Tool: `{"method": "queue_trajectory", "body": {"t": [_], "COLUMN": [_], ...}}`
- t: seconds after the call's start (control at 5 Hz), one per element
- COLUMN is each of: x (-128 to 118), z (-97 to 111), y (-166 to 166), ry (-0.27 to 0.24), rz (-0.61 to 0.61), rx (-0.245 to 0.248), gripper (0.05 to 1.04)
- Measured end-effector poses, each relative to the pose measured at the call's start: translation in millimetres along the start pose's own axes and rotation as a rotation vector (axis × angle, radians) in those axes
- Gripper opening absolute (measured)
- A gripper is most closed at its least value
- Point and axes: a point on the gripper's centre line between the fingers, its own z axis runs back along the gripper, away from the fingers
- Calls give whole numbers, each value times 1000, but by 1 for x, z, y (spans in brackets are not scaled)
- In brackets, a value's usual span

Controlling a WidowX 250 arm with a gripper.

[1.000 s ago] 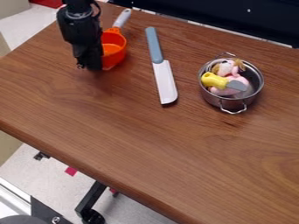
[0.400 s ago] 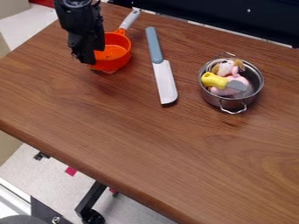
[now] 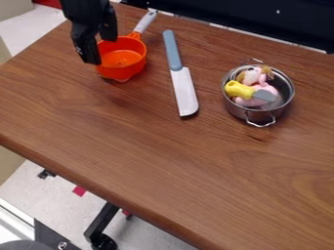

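The black gripper (image 3: 101,51) is at the far left of the worktop (image 3: 170,161), at the left side of an orange pan (image 3: 123,72). Its 2 fingers stand partly apart, with the pan's orange showing in the gap between them; nothing appears clamped, though whether either finger touches the rim I cannot tell. The pan rests on the wood, its light grey handle (image 3: 145,22) pointing to the far side and slightly right. Just to its right lies a large knife, blue-grey handle (image 3: 172,50) toward the far edge and white blade (image 3: 184,92) toward the near side. Well apart, on the right, sits a metal pot (image 3: 260,115) with 2 wire handles. Inside it are a pink toy (image 3: 247,101) and a small utensil with a yellow handle (image 3: 239,90) and a grey blade (image 3: 264,95), lying over the toy.
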Motion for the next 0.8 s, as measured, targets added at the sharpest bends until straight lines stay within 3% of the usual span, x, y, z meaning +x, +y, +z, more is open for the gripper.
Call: {"method": "queue_trajectory", "body": {"t": [0.4,0.8], "x": [2,-19], "z": [30,47], "y": [-11,-25], "ry": [2,-17], "rz": [-90,-295], "rx": [-61,-20], "gripper": [997,997]}}
